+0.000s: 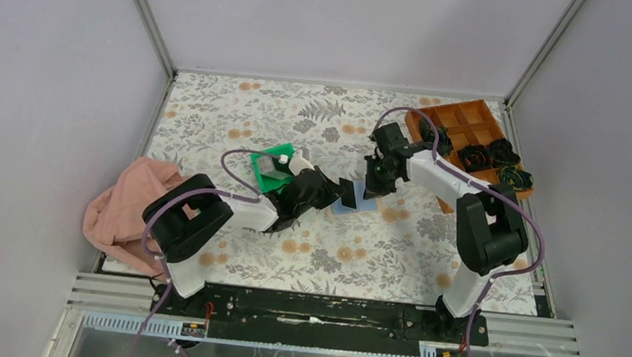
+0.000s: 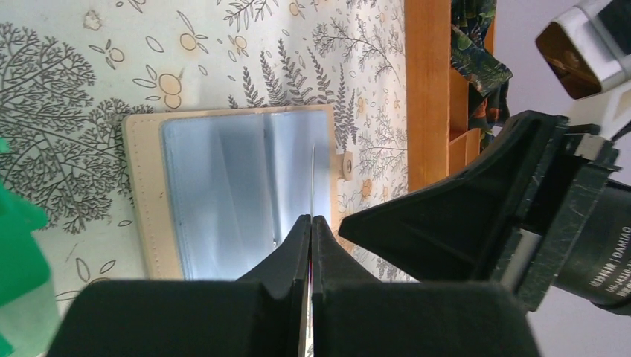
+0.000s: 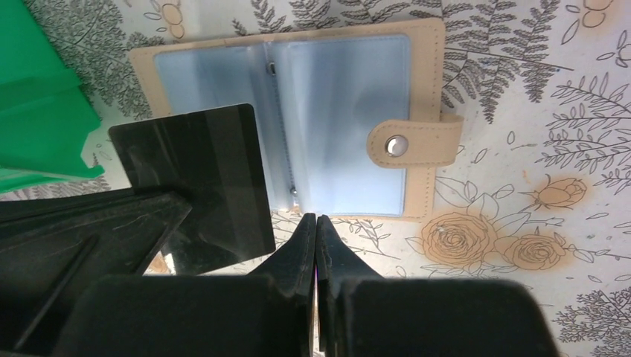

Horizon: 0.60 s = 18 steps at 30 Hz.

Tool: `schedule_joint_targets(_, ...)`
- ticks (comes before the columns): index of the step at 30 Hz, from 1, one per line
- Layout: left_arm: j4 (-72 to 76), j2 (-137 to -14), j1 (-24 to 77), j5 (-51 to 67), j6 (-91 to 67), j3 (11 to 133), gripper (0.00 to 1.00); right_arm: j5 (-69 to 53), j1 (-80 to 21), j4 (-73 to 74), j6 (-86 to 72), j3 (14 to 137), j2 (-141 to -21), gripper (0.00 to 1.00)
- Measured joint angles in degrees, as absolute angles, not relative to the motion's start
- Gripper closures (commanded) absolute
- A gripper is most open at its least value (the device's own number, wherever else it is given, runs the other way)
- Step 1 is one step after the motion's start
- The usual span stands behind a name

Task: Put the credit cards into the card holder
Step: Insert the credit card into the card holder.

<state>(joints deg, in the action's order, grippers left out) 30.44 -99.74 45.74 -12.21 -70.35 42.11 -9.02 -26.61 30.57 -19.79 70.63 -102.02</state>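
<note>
Left wrist view: left gripper (image 2: 311, 222) clamped a credit card (image 3: 201, 178) over the open card holder (image 3: 342, 119); right gripper (image 3: 316, 223) stood closed; card should enter sleeve squarely

Left pincer (image 2: 311, 220) and right pincer (image 3: 316, 218) clamped, tips close.

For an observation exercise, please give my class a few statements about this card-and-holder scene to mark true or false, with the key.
1. The card holder lies open on the table. True.
2. The left jaws pinch a dark card. True.
3. The dark card is fully tucked inside a sleeve. False: it is in the left jaws, overlapping only a corner of the card holder.
4. The right jaws are wide open. False: they are shut.
5. The green tray sits inside the orange box. False: they lie apart, on opposite sides of the card holder.
</note>
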Motion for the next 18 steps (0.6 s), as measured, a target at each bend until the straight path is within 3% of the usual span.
schedule_joint_targets(18,32.71,-103.24,46.59,-12.43,-71.55,42.52,1.00,-7.99,-24.67,29.19,-19.27,70.63,-106.15,1.00)
